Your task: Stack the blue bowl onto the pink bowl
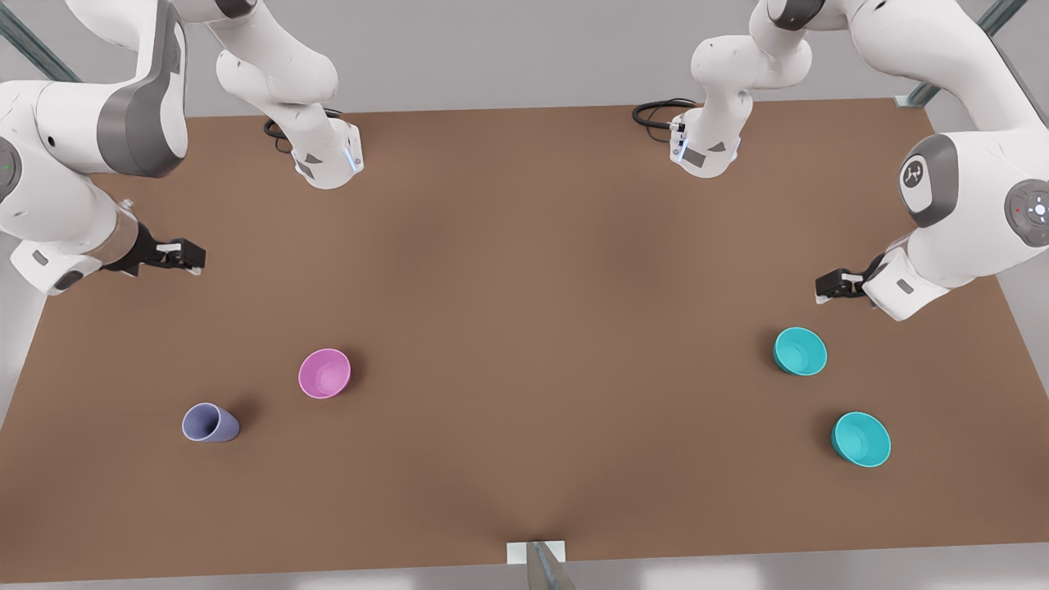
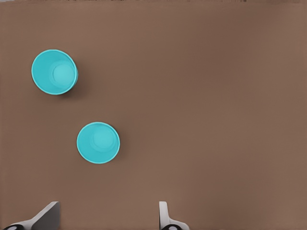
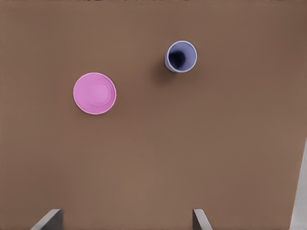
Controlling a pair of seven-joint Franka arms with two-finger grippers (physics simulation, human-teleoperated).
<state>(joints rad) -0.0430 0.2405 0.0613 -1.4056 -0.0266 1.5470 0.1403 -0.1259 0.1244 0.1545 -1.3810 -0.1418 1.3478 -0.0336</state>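
The blue bowl [image 1: 800, 351] [image 2: 98, 142] sits upright on the table at the front view's right. It is about as wide as the pink bowl [image 1: 324, 373] [image 3: 94, 93], which stands far off at the front view's left. My left gripper [image 1: 829, 287] [image 2: 105, 216] hovers open just behind the blue bowl, holding nothing. My right gripper [image 1: 184, 256] [image 3: 124, 219] hangs open and empty behind the pink bowl, well apart from it.
A slightly wider turquoise bowl [image 1: 861, 439] [image 2: 54, 72] stands near the blue one, toward the front edge. A lavender-blue cup [image 1: 210, 424] [image 3: 181, 56] stands near the pink bowl. Between the two groups lies bare brown table [image 1: 541, 328].
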